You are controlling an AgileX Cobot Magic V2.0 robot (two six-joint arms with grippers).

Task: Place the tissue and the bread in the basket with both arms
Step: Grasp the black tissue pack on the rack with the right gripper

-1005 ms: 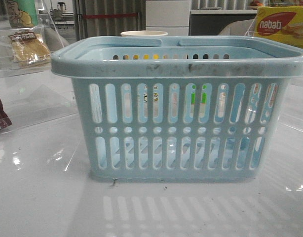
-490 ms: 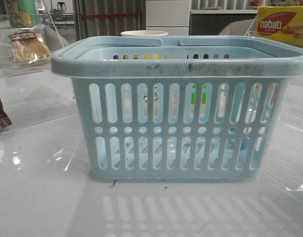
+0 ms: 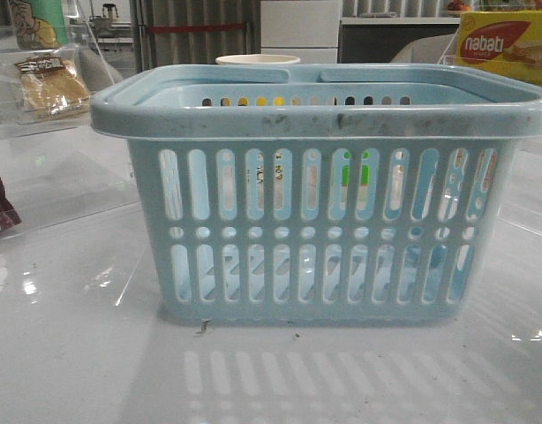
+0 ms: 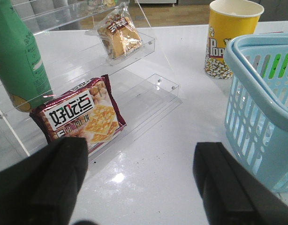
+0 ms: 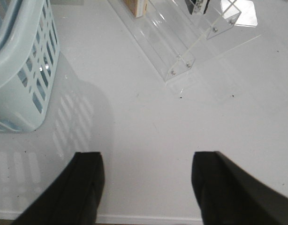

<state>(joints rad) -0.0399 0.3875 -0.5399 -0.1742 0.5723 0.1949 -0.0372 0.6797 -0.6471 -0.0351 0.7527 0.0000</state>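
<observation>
Judging by looks, the bread (image 4: pixel 118 36) is light and squashy inside a slick, crinkly clear bag, so a gentle pinch across the middle of the loaf, or on the gathered bag end, seems safest; hard squeeze would crush it. Bread sits on an upper step of the clear acrylic shelf (image 4: pixel 148 93), beyond the maroon cracker packet (image 4: pixel 83 115) and the green bottle (image 4: pixel 17 56), well apart from the basket (image 3: pixel 324 194). Basket stands mid-desk (image 3: pixel 77 353), nothing of the task visible inside through the slots. Tissue: cannot find it in any view, so no grip note beyond a guess that a flat soft pack wants holding by its long edges. Yellow popcorn cup (image 4: pixel 231 40) stands just behind the basket. Left gripper (image 4: pixel 139 183) hangs low over the desk, spread wide and empty, aimed toward the shelf with the cracker packet nearest. Right gripper (image 5: pixel 146 187) likewise parted, holding nothing, over bare desk between the basket and a second acrylic stand (image 5: pixel 191 42).
</observation>
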